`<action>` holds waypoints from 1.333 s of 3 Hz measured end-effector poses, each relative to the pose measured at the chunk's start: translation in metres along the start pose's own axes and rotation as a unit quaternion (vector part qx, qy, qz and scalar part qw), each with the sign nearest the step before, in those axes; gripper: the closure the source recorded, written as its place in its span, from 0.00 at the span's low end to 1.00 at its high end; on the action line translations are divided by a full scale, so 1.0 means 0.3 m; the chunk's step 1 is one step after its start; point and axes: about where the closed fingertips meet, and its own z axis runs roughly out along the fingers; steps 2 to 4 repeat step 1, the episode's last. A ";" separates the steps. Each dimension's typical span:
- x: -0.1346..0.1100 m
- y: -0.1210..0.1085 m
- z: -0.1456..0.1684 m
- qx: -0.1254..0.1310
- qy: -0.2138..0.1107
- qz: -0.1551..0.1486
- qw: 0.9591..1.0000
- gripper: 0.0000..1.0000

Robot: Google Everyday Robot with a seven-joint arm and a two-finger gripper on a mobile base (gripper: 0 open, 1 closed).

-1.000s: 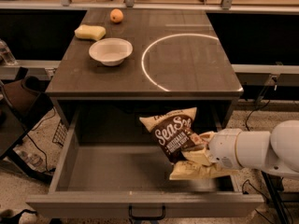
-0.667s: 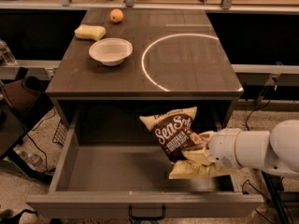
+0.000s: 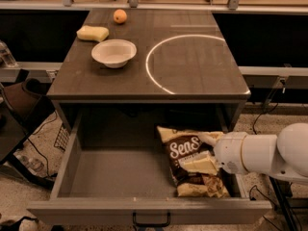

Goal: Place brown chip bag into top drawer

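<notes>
my gripper [image 3: 203, 151] reaches in from the right, below the tabletop's [image 3: 202, 88] front-right corner | jaws open at the right edge of the brown chip bag [image 3: 185, 150] | bag lies inside the open top drawer [image 3: 144, 211], at its right end (lettering showing) | white bowl [image 3: 114, 52] and yellow sponge [image 3: 93, 32] toward the back-left corner

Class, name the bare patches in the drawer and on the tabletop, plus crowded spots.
Free: in the top drawer, the floor between its left wall and the brown chip bag; tabletop right of the white bowl. Crowded: drawer's right, bag and tool; tabletop's far left, bowl, sponge, orange.
</notes>
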 end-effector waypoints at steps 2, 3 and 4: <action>-0.002 0.002 0.001 -0.001 0.000 -0.001 1.000 0.00; -0.002 0.002 0.001 -0.001 0.000 -0.001 1.000 0.00; -0.002 0.002 0.001 -0.001 0.000 -0.001 1.000 0.00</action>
